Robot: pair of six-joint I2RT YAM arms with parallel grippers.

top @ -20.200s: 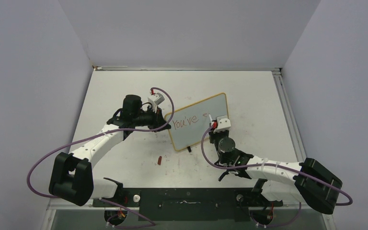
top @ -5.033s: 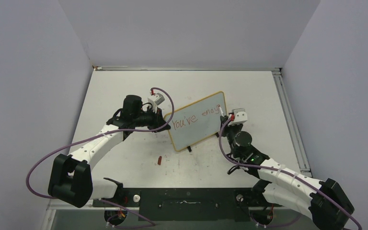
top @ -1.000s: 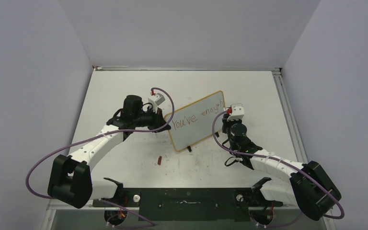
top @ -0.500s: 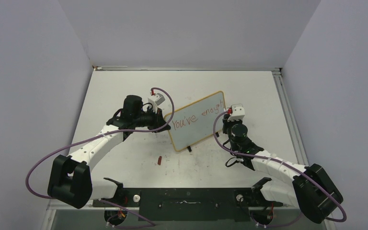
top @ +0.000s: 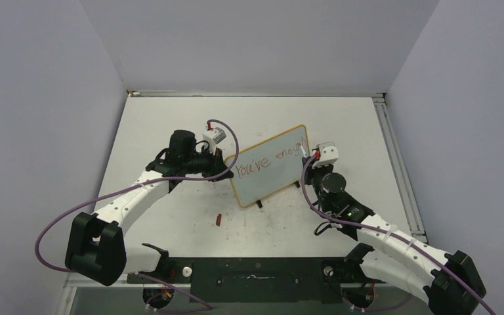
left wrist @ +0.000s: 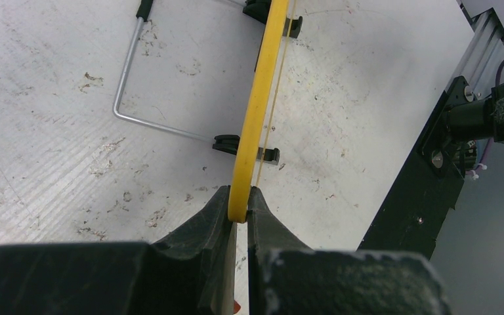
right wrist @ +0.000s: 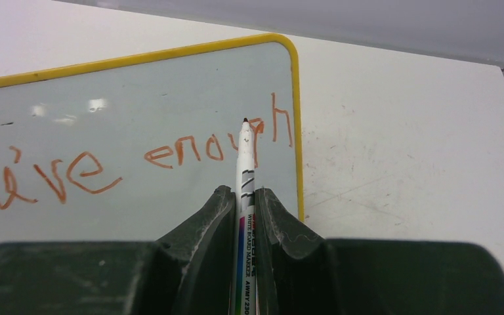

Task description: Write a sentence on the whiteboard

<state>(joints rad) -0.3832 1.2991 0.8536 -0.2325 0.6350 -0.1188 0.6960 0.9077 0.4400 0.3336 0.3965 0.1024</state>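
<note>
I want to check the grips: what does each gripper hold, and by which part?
The left gripper pinches the whiteboard by its yellow rim. The right gripper pinches the marker by its barrel, with the tip pointing forward.

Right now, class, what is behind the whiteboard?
Behind the whiteboard, the left wrist view shows a bent wire stand resting on the table, fixed by black clips. From above, the board covers the stand.
</note>
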